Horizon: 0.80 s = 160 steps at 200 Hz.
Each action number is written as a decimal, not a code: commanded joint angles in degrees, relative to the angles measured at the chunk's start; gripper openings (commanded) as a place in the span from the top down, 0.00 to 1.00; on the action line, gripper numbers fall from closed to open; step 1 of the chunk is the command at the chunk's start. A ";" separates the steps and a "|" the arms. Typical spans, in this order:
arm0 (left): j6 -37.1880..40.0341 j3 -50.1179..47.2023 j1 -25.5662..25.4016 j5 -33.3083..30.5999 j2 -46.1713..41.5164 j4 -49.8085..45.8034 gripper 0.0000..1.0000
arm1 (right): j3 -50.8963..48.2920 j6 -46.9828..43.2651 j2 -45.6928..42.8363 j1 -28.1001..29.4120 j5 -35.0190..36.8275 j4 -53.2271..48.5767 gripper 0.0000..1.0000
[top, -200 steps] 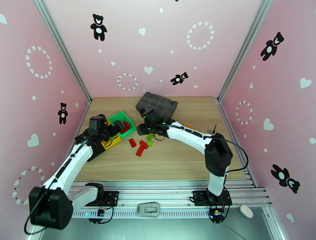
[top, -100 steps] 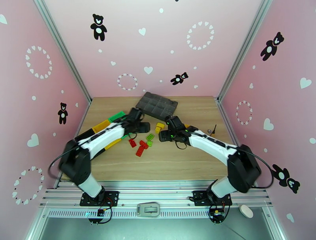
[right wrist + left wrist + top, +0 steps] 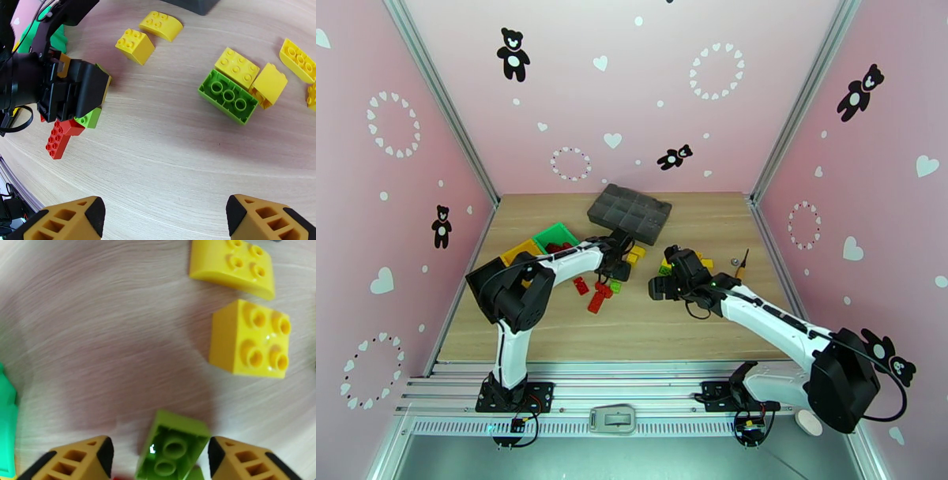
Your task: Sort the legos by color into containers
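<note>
Two arms were seen from the top external camera, reaching over the wooden table (image 3: 648,331). The left gripper (image 3: 617,267) was lowered among the legos, just beside the red bricks (image 3: 596,294). The right gripper (image 3: 657,286) was held near the table's middle. The green bin (image 3: 555,234) and the yellow bin (image 3: 518,253) were set side by side at the left. A grey compartment tray (image 3: 630,211) lay at the back and a small screwdriver (image 3: 742,264) at the right.

In the left wrist view, the jaws were parted around an upturned light green brick (image 3: 173,443) and were not clamped on it. A yellow square brick (image 3: 249,338) and a yellow curved brick (image 3: 231,263) were placed beyond it, apart from each other.

In the right wrist view, the right fingers (image 3: 79,221) were spread wide above bare wood, grasping nothing. An upturned green brick (image 3: 228,96) was seen touching two yellow bricks (image 3: 237,67).
</note>
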 commanded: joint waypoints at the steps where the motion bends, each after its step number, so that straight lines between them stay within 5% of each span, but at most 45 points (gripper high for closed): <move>1: 1.11 1.93 -0.90 -2.23 1.16 -1.71 0.36 | -1.14 0.97 -0.64 -0.20 -0.29 -0.06 0.14; 83: 0.20 1.70 -1.73 -4.92 0.35 -2.60 0.58 | 0.01 1.01 1.28 -0.18 -0.87 1.50 0.16; 160: -2.42 -2.48 -0.66 -10.05 -12.62 -1.89 0.64 | 3.44 1.59 6.70 3.25 -5.56 6.82 0.19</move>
